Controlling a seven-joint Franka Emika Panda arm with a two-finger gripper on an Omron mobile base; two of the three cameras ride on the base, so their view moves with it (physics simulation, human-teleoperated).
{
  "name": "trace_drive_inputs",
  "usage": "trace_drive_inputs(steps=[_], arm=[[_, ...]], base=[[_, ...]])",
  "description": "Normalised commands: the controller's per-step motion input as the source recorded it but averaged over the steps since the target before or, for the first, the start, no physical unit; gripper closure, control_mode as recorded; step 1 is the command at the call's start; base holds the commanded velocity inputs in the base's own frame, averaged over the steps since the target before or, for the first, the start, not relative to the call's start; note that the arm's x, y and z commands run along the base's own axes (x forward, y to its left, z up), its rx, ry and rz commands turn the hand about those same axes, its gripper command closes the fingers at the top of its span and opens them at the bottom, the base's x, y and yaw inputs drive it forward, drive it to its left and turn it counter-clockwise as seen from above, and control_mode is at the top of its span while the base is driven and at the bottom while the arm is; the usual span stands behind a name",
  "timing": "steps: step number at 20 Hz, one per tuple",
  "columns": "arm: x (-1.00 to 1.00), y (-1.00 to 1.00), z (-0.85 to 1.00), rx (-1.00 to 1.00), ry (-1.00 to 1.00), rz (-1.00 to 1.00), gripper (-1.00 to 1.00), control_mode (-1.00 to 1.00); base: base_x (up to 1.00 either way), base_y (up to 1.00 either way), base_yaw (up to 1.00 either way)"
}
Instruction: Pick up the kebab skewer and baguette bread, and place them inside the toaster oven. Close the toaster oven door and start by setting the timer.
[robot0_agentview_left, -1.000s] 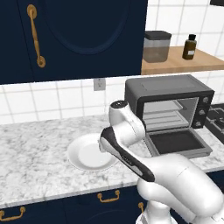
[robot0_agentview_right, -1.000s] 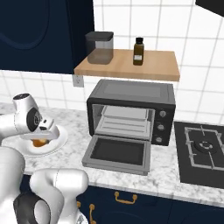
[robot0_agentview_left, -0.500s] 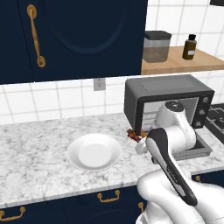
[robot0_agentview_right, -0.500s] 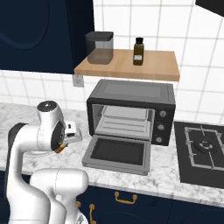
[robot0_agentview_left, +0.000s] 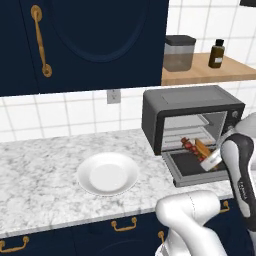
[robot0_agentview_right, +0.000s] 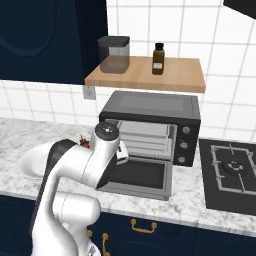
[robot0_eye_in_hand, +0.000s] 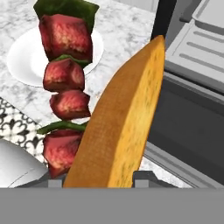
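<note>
The gripper (robot0_agentview_left: 206, 159) is clamped on both the kebab skewer (robot0_eye_in_hand: 64, 87) and the baguette bread (robot0_eye_in_hand: 118, 122), holding them in the air to the left of the open toaster oven.

Even, bright rendered light falls from above with soft faint shadows, no glare or blur, though the toaster oven (robot0_agentview_left: 192, 117) cavity sits darker inside.
</note>
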Motion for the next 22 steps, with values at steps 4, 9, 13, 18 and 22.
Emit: trace_drive_inputs(steps=[4,9,13,18,22], arm=[[-0.03,-1.0,0.07,0.12,-0.05,0.04,1.0,-1.0],[0.22,-0.84,0.12,0.13,0.0,0.06,1.0,-1.0],[0.53,-0.1,0.53,0.05,0.09,0.0,1.0,-1.0],[0.61,0.0,0.08,0.0,0.06,0.0,1.0,-1.0],[0.26,0.0,-0.58,-0.04,0.0,0.0,1.0,-1.0]], base=[[0.0,0.0,0.0],[0.0,0.0,0.0],[0.0,0.0,0.0],[0.0,0.0,0.0],[0.0,0.0,0.0]])
